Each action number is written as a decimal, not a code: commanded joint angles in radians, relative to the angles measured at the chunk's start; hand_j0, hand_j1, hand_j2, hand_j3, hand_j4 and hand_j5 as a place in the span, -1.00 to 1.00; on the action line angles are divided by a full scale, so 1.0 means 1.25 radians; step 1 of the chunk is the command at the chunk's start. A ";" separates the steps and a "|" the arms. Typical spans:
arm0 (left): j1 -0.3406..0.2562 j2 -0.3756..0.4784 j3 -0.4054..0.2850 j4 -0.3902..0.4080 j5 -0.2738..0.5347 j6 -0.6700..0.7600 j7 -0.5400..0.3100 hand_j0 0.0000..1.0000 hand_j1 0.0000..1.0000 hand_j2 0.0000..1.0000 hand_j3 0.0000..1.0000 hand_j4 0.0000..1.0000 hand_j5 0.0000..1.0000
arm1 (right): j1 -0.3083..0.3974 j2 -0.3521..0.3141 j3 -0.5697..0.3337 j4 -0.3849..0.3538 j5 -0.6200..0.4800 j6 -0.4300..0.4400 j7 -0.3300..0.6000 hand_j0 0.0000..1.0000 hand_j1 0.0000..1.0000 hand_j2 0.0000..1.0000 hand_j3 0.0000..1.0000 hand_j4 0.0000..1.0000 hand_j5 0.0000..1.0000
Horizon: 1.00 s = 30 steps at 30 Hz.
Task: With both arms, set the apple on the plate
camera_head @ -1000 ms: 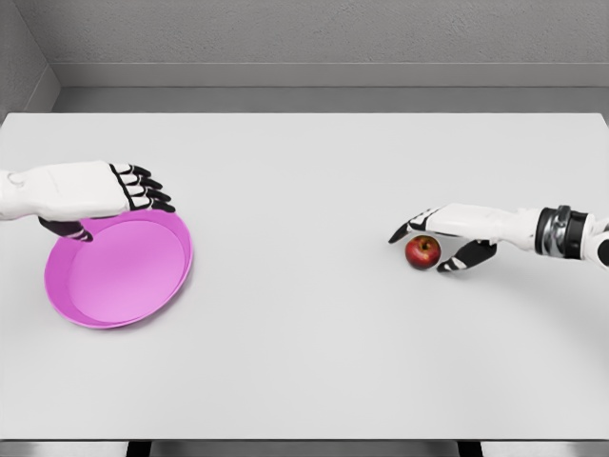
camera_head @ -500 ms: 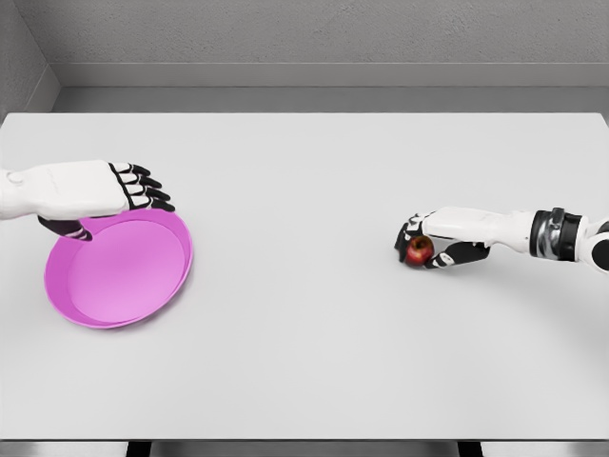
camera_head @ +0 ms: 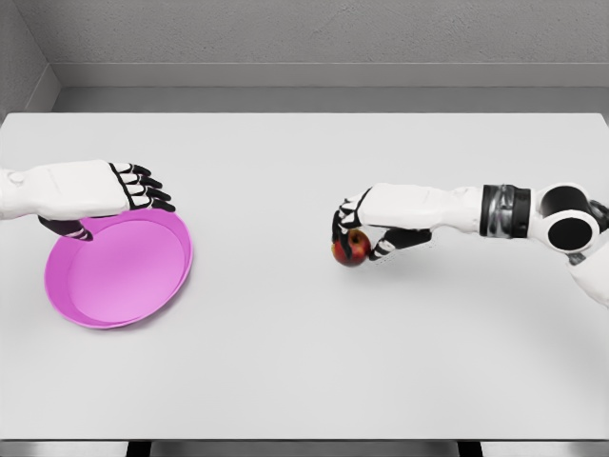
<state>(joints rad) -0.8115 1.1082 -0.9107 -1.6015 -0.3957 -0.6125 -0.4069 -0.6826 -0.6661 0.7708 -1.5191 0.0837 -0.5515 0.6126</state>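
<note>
A small red apple (camera_head: 350, 248) hangs in my right hand (camera_head: 362, 233), whose fingers are shut around it just above the white table, right of the middle. The pink plate (camera_head: 119, 272) lies at the left, flat on the table. My left hand (camera_head: 107, 202) hovers open over the plate's far rim, holding nothing. The apple is well to the right of the plate.
The white table (camera_head: 304, 362) stretches wide between the apple and the plate. A grey wall runs along the back edge. The table's front edge shows at the bottom of the view.
My right hand closed on the apple and has carried it leftward toward the table's middle. The left hand and plate have stayed where they were.
</note>
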 commanded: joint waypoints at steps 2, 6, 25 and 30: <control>0.000 0.001 0.001 0.000 0.004 0.001 0.000 1.00 1.00 1.00 1.00 1.00 1.00 | -0.001 0.065 0.009 0.025 -0.006 0.010 -0.001 -0.35 -0.35 -0.35 -0.35 -0.35 -0.35; 0.000 0.001 0.001 0.000 0.002 0.001 0.000 1.00 1.00 1.00 1.00 1.00 1.00 | -0.009 0.068 0.007 0.052 -0.003 0.009 -0.001 -0.31 -0.31 -0.31 -0.31 -0.31 -0.31; -0.145 -0.348 -0.108 0.050 0.027 0.001 0.000 1.00 1.00 1.00 1.00 1.00 1.00 | 0.047 -0.027 -0.312 0.259 -0.006 -0.048 -0.001 1.00 1.00 1.00 1.00 1.00 1.00; -0.152 -0.453 -0.198 0.060 -0.004 0.001 -0.049 1.00 1.00 1.00 1.00 1.00 1.00 | 0.048 -0.027 -0.310 0.254 -0.006 -0.048 -0.001 1.00 1.00 1.00 1.00 1.00 1.00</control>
<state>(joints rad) -1.0032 0.6111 -1.1090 -1.5319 -0.3908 -0.6126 -0.4430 -0.6197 -0.6977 0.3889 -1.2035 0.0847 -0.6128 0.6113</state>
